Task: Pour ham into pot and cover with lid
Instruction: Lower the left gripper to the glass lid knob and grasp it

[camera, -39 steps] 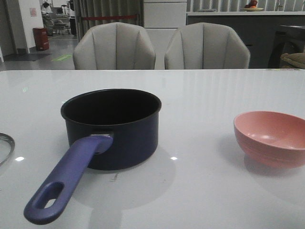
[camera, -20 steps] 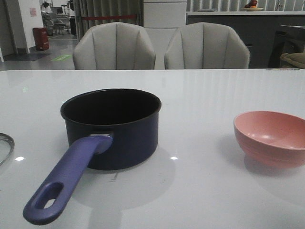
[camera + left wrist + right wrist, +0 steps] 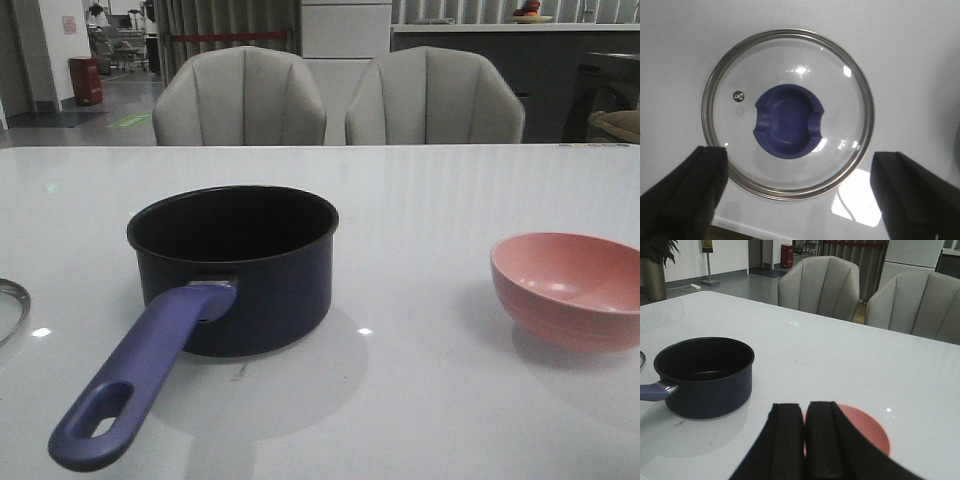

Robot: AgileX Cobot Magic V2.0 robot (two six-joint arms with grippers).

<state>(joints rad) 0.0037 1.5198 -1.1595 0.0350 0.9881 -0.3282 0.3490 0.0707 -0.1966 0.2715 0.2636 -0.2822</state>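
The dark blue pot [image 3: 235,265] stands left of the table's middle, its purple-blue handle [image 3: 135,385] pointing toward the near edge; its black inside [image 3: 702,357] looks empty. The glass lid [image 3: 788,112] with its blue knob [image 3: 787,121] lies flat on the table, only a sliver of its rim [image 3: 10,305] showing at the far left of the front view. My left gripper [image 3: 800,197] hovers above the lid, open wide, nothing between its fingers [image 3: 685,195]. My right gripper [image 3: 805,415] is shut and empty, on the near side of the pink bowl [image 3: 867,432]. No ham shows.
The pink bowl [image 3: 570,290] sits at the right of the table. Two grey chairs [image 3: 340,100] stand behind the far edge. The lid lies at the far left of the table.
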